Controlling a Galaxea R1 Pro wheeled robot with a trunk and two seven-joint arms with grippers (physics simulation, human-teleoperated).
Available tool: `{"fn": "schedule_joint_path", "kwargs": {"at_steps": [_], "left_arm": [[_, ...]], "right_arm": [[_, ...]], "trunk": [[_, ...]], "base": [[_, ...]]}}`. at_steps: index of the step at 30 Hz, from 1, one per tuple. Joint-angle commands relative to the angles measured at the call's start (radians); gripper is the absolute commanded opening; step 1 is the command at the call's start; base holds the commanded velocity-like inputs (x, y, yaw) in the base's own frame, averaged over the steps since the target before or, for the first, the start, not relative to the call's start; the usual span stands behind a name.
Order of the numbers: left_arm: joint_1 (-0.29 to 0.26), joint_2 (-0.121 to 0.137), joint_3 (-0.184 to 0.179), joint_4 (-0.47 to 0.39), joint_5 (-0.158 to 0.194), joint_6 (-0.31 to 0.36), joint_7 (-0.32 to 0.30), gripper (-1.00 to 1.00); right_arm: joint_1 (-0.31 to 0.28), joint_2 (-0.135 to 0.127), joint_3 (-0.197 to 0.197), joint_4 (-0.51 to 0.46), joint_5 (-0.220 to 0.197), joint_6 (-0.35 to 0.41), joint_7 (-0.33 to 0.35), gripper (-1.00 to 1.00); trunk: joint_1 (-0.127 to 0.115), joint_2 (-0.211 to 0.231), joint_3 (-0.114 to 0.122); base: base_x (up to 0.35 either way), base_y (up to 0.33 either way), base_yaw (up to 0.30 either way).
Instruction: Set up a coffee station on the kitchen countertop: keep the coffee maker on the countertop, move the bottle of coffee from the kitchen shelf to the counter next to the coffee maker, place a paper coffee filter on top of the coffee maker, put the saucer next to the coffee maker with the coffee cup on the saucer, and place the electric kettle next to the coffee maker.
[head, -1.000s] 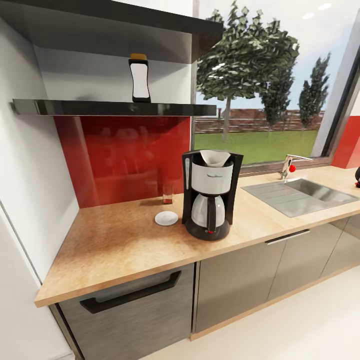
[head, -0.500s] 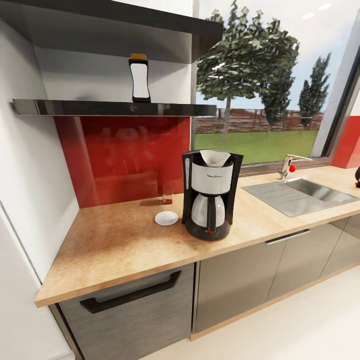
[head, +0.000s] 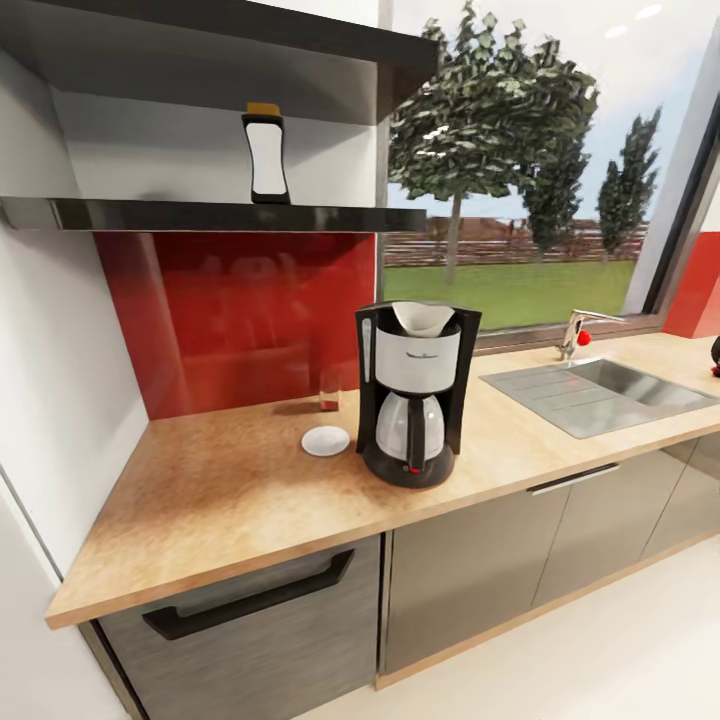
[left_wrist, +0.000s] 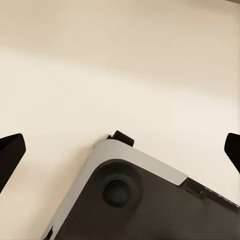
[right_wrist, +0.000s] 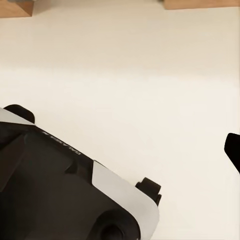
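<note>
The black and silver coffee maker (head: 412, 395) stands on the wooden countertop (head: 230, 500) with a white paper filter (head: 423, 317) in its top. A small white saucer (head: 325, 441) lies just left of it. Behind the saucer, a small glass cup (head: 329, 390) stands against the red backsplash. The coffee bottle (head: 266, 155), black and white with an orange cap, is upright on the dark shelf (head: 200, 214) above. In the wrist views, my left gripper (left_wrist: 120, 150) and right gripper (right_wrist: 125, 155) hang open over the pale floor and my own base.
A steel sink (head: 600, 390) with a faucet (head: 575, 333) sits in the counter to the right, under the window. A dark object with a red part (head: 716, 358) is cut off at the right edge. Drawer fronts (head: 250, 600) run below the counter.
The whole head view has shifted slightly, so the camera moved. Nothing on the counter or the shelf has changed place.
</note>
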Motion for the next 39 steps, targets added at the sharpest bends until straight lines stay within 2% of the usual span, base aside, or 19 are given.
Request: {"fn": "schedule_joint_path", "kwargs": {"at_steps": [1,16,24,29,30,31,34,35,37,38,39], "left_arm": [[0.001,0.000,-0.004,-0.002,0.010,-0.001,0.000,1.00],[0.001,-0.001,-0.004,-0.002,0.009,-0.001,0.000,1.00],[0.001,0.000,-0.004,-0.022,0.009,-0.010,-0.008,1.00],[0.001,0.001,-0.004,-0.115,0.009,-0.014,-0.086,1.00],[0.001,0.000,-0.004,-0.151,0.008,-0.012,-0.151,1.00],[0.001,0.000,-0.004,-0.165,0.008,-0.011,-0.195,1.00],[0.001,0.001,-0.004,-0.177,0.009,-0.008,-0.262,1.00],[0.001,0.002,-0.003,-0.182,0.009,-0.004,-0.311,1.00],[0.001,0.003,-0.002,-0.185,0.009,0.010,-0.364,1.00],[0.001,0.004,0.004,-0.188,0.010,0.034,-0.438,1.00],[0.001,0.005,0.006,-0.188,0.010,0.038,-0.451,1.00]], "right_arm": [[-0.002,0.000,-0.008,-0.001,0.008,-0.006,0.004,1.00],[-0.002,0.003,-0.008,0.002,0.009,-0.006,0.001,1.00],[-0.002,0.039,-0.005,0.008,0.006,-0.006,-0.033,1.00],[-0.009,0.070,-0.004,0.007,0.006,0.024,-0.036,1.00],[-0.024,0.093,-0.003,0.006,0.006,0.064,-0.035,1.00],[-0.033,0.105,-0.003,0.006,0.006,0.086,-0.034,1.00],[-0.045,0.117,-0.003,0.006,0.006,0.108,-0.031,1.00],[-0.052,0.121,-0.002,0.006,0.005,0.116,-0.020,1.00],[-0.065,0.123,-0.002,0.005,0.006,0.128,0.018,1.00],[-0.089,0.115,-0.001,0.000,0.009,0.168,0.166,1.00],[-0.094,0.106,-0.001,-0.002,0.010,0.177,0.200,1.00]], "trunk": [[0.000,-0.001,-0.001],[0.000,-0.001,-0.001],[0.000,-0.001,-0.001],[0.000,-0.001,-0.001],[0.000,-0.001,-0.001],[0.000,-0.001,-0.001],[0.000,-0.001,-0.001],[0.000,-0.001,-0.001],[0.000,-0.001,-0.001],[0.000,-0.001,-0.001],[0.000,-0.001,-0.001]], "base": [[0.019,-0.022,-0.032],[-0.008,-0.051,-0.133],[-0.023,-0.060,-0.010],[-0.003,-0.007,-0.001],[-0.001,-0.002,0.000],[-0.001,-0.001,0.000],[0.000,0.000,0.000],[0.000,0.000,0.000],[0.000,0.000,0.000],[0.000,0.000,0.000],[0.000,0.000,0.000]]}}
